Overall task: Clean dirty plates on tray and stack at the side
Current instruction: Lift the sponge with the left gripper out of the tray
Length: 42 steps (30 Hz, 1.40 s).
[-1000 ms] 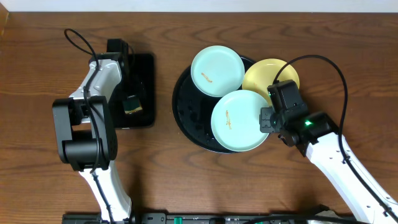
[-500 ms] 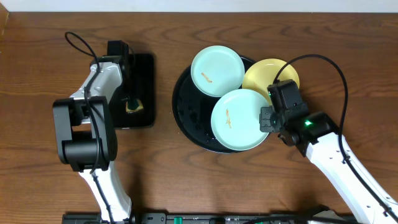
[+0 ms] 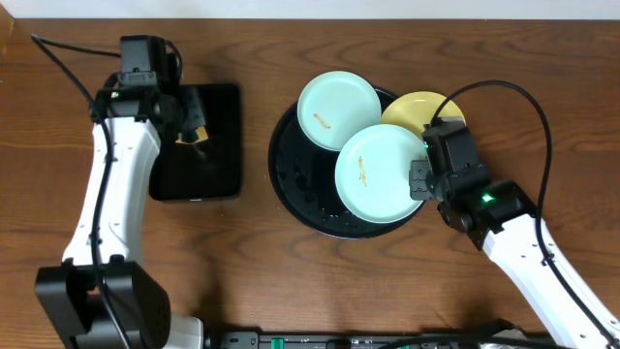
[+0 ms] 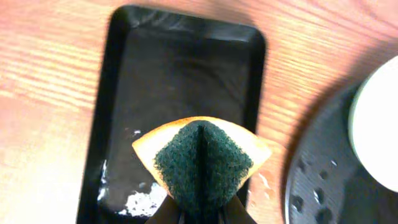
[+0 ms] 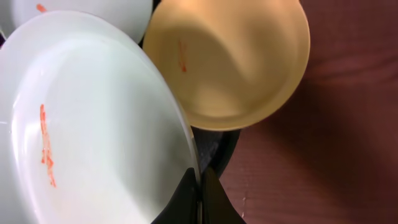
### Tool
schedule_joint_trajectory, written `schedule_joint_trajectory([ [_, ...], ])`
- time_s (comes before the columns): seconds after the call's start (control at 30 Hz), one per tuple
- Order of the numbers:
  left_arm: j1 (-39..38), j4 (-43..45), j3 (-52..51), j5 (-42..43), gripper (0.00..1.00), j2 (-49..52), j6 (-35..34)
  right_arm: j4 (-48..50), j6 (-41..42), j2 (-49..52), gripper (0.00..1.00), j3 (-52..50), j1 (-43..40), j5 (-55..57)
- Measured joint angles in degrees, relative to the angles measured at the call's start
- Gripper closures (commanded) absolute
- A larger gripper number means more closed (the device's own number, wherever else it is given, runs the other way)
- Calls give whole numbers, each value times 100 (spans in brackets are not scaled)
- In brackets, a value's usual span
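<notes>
We see our left gripper [image 4: 198, 214] at the bottom edge, its jaws pinched on a sponge [image 4: 200, 160] folded so the dark green scrub face shows inside a yellow rim. Beneath lies a rectangular black tray [image 4: 180, 74], wet and foamy at its lower left, on the wooden worktop [image 4: 50, 74]. At right, the round black tray [image 4: 317, 180] carries droplets and a pale plate [image 4: 376, 130].

- Pinching a folded sponge [image 4: 200, 163] in the left gripper [image 4: 198, 214], fingers closed, arm stretched far forward
- Gripping the rim of a mint-blue plate [image 5: 93, 118] with the right gripper [image 5: 199, 198], jaws tight together, arm angled inward from the right
</notes>
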Motion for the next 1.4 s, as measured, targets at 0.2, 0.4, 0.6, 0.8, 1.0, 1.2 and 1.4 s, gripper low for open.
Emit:
schedule_joint_trajectory([
  [0.2,-4,439,-122,284,92,2,208,234,-437,0,99,0,0,9],
  [0.4,-4,645,-208,337,93,-9,131,251,-787,0,99,0,0,17],
  [0.6,-4,1156,-210,216,93,-31,-31,232,-935,0,99,0,0,120],
  [0.8,0,1624,-210,-214,93,-31,-127,315,-955,0,99,0,0,334],
  [1.0,-13,1340,-317,-560,93,-258,-505,323,-946,0,99,0,0,400],
  [1.2,-44,1976,-330,-1786,93,-885,-732,334,-905,0,99,0,0,402],
  [1.4,-37,1534,-393,-1832,93,-988,-949,415,-896,0,99,0,0,402],
])
